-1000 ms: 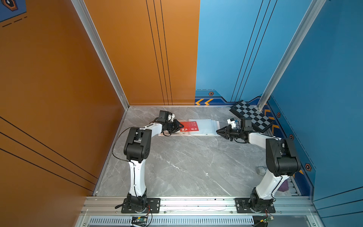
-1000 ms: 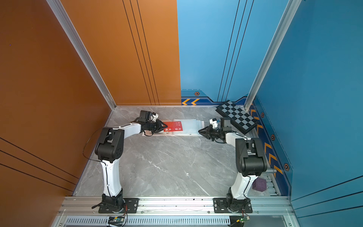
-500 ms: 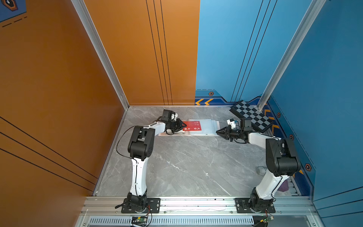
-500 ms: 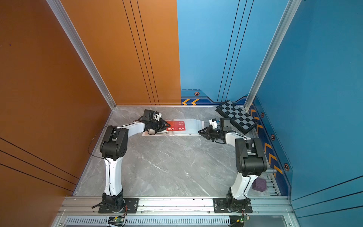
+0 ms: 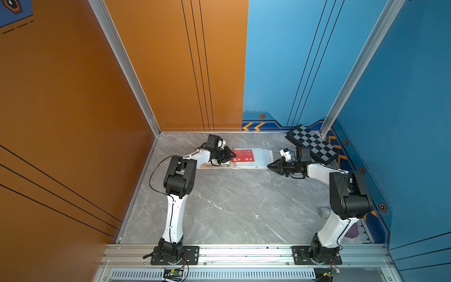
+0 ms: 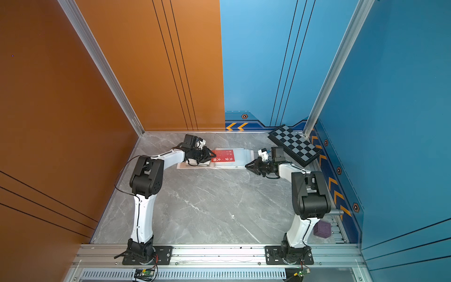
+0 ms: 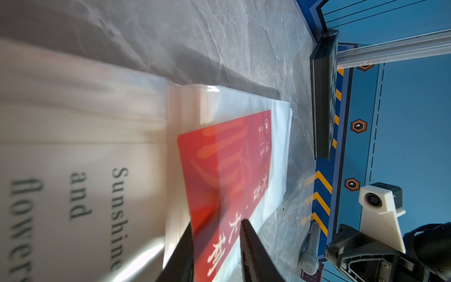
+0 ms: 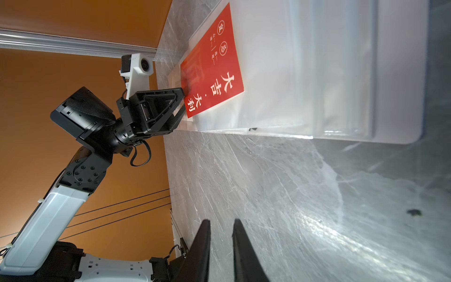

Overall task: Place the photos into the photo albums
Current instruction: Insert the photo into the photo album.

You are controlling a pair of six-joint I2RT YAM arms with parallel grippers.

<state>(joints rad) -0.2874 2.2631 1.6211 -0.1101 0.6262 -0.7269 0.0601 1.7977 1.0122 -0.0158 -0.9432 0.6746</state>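
With the left gripper pinching the left edge of a red card lying over a clear sleeve of the open album at the far middle of the table, and the right gripper hovering empty, fingers slightly apart, by the album's right edge, the card probably needs pushing fully in, then releasing.
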